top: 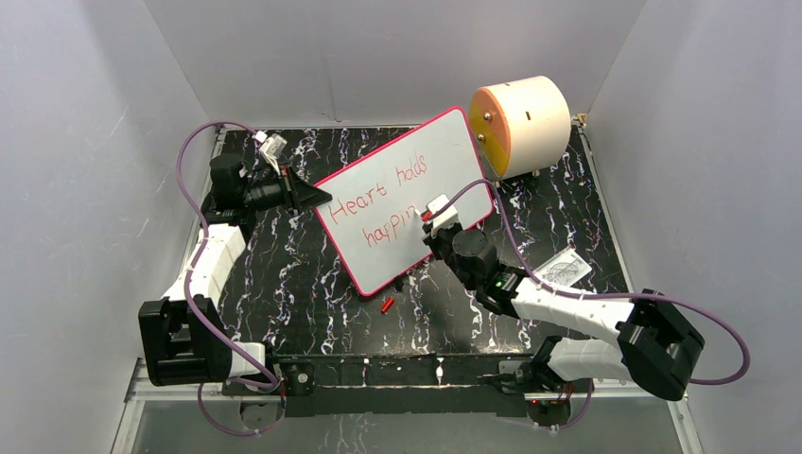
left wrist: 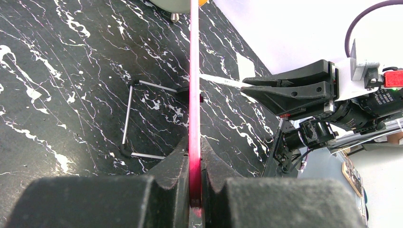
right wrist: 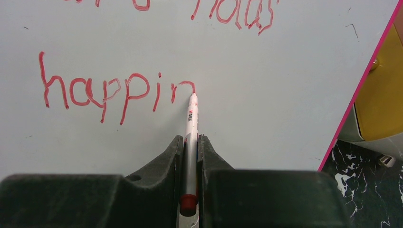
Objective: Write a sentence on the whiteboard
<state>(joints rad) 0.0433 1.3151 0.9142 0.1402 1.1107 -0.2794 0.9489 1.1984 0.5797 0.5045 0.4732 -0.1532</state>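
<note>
The whiteboard, white with a pink-red rim, stands tilted above the black marble table. My left gripper is shut on its left edge; in the left wrist view the jaws clamp the pink rim edge-on. The sentence in red reads "Heart holds", with "happin" on the line below. My right gripper is shut on a white marker with a red end. The marker's tip touches the board at the end of the "n". The right gripper hovers over the board's lower right part.
A cream cylinder with an orange face sits behind the board at the back right. A small red cap lies on the table below the board, and a printed packet lies to the right. A wire stand rests under the board. Grey walls enclose the table.
</note>
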